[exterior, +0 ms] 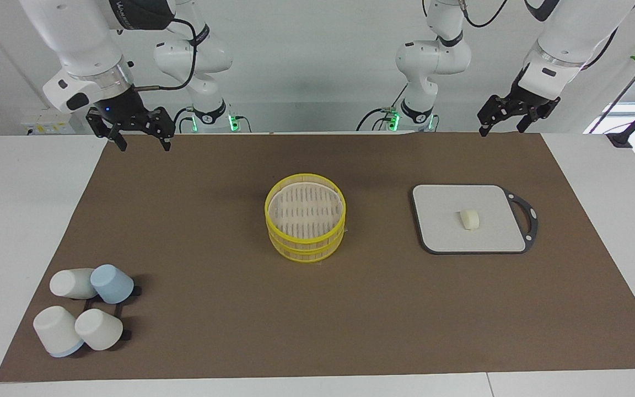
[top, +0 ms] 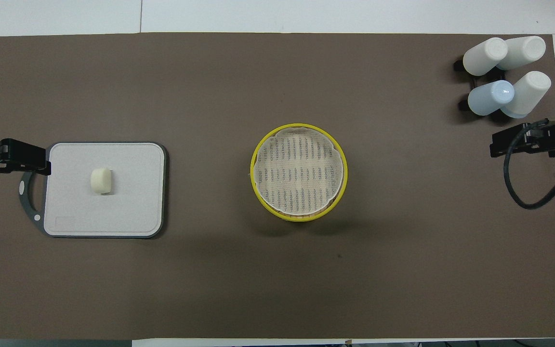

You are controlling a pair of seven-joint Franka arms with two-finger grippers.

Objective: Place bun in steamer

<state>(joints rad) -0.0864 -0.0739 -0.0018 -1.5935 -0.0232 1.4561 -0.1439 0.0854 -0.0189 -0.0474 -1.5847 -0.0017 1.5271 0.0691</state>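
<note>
The small pale cream, rounded bun (exterior: 469, 219) lies near the middle of a light grey rectangular cutting board (exterior: 444, 231) with a dark rim and a loop handle, which rests flat on the brown mat (exterior: 213, 231) covering the white bench (exterior: 14, 182), toward the left arm's end. The round yellow-rimmed steamer (exterior: 305, 225), two stacked tiers with a pale slatted floor, stands at the centre of the mat, well apart from the board; its floor holds nothing. The bun is not in it.

The left gripper (exterior: 507, 122) hangs in the air over the mat, at the left arm's end, its jaws standing apart and holding nothing. The right gripper (exterior: 141, 140) hangs likewise over the mat at the right arm's end, jaws apart and empty. Both arms wait, neither touching anything.

Toward the right arm's end, farther from the robots than the steamer, four tipped cups (exterior: 83, 314), three white and one light blue, sit clustered on a small black rack.
</note>
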